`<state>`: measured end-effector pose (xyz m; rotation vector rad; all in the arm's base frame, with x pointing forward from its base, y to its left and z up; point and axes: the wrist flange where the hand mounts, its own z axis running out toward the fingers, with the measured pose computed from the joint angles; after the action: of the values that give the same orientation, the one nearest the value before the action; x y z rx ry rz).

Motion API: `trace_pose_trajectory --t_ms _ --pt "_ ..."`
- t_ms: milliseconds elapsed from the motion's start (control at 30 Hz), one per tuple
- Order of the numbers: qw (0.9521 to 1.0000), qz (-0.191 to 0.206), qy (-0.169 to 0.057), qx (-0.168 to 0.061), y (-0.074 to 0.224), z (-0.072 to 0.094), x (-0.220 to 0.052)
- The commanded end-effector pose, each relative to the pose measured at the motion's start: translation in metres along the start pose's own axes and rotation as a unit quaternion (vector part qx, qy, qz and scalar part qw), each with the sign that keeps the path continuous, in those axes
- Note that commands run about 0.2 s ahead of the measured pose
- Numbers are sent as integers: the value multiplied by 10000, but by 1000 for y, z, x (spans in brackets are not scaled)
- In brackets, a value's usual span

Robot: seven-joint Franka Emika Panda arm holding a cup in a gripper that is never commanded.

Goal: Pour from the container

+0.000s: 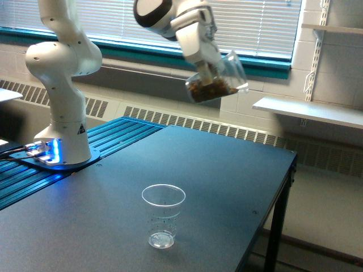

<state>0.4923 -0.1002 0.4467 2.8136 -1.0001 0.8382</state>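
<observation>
The cup of nuts (218,79), held tipped by the claw (211,72), is far above the empty cup (163,216), so nuts could be spilled on the worktop (227,181).

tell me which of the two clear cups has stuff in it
The container held tilted in the gripper, high above the table: brown bits show through its wall. The cup with printed marks standing on the table looks empty.
</observation>
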Motion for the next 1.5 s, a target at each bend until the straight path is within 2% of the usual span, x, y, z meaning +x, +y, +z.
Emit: trace_pose_trajectory --t_ms 33,367,667,867,1067,1500 --pt "9998 206 14 -42 31 3 1" --pt "9981 471 -81 -383 79 18 -5" --pt "9948 731 -217 -682 113 35 -11" --pt "9925 834 -307 -838 127 47 -16" --pt "9899 934 -488 -946 142 60 -24" --pt "9848 951 -734 -1251 161 81 -40"
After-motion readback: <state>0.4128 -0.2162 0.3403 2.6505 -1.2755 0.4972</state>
